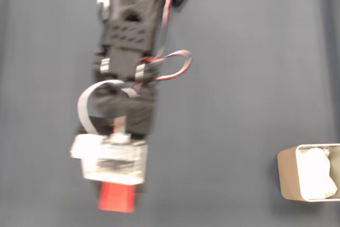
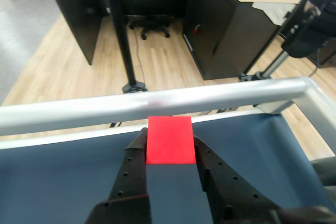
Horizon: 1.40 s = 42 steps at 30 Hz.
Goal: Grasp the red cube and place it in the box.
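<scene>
Spanning the fixed view: a dark blue-grey table [image 1: 239, 78], with the black arm [image 1: 130, 41] reaching down from the top edge, blurred. Sitting at the right edge, well apart from the arm: the box [image 1: 289, 176], beige, lined with white wadding [image 1: 317, 176]. Clamped between the two black fingers of the gripper [image 2: 169, 150] in the wrist view: the red cube [image 2: 169, 140], jaws closed snugly on its sides. Judged as grasp done, carry in hand. Next: swinging across to the box, then opening above the wadding.
</scene>
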Motion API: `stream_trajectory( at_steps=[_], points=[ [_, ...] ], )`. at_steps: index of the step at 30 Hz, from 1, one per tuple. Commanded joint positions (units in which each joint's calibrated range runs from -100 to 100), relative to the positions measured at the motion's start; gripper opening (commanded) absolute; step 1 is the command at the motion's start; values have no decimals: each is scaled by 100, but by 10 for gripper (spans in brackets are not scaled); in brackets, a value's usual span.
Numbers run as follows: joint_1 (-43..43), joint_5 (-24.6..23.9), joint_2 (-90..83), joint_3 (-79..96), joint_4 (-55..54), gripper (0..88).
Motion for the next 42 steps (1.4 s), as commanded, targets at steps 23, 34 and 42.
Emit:
stream_trajectory(
  at_steps=[23,34,42],
  points=[
    [-2785,239,-1818,1046,190,0],
    [-3311,327,-1133,507,181,0],
    [-3503,332,-371,-223,181,0]
  ],
)
